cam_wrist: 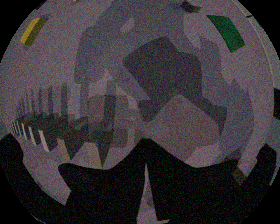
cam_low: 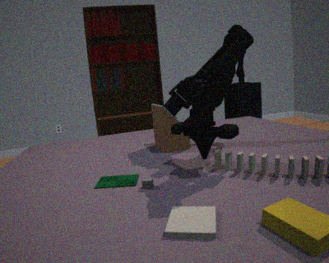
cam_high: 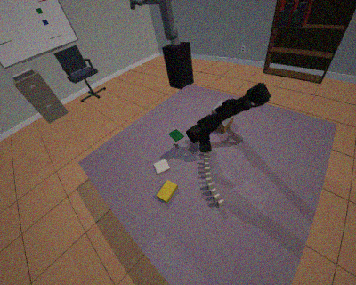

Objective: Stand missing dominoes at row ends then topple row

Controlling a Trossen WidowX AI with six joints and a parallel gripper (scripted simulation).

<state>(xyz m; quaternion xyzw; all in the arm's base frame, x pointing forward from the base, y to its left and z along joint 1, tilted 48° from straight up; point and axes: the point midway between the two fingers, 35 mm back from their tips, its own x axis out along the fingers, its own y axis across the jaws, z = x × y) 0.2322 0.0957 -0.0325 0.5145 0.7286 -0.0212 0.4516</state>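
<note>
A row of several pale dominoes (cam_low: 273, 163) stands on the purple mat and curves away from the arm in the top view (cam_high: 209, 180). My gripper (cam_low: 205, 154) is shut and empty. It points down, low over the mat, right beside the end domino (cam_low: 218, 158) nearest the arm's base. I cannot tell if it touches that domino. The gripper also shows in the top view (cam_high: 205, 147). In the wrist view the closed fingers (cam_wrist: 147, 189) are at the bottom and the row (cam_wrist: 58, 119) stands to the left. A small grey block (cam_low: 147, 182) lies near the green pad.
A flat green pad (cam_low: 117, 181), a white block (cam_low: 192, 219) and a yellow block (cam_low: 300, 223) lie on the mat beside the row. A tan wedge (cam_low: 168, 131) stands at the arm's base. A bookcase, a black cabinet and an office chair are off the mat.
</note>
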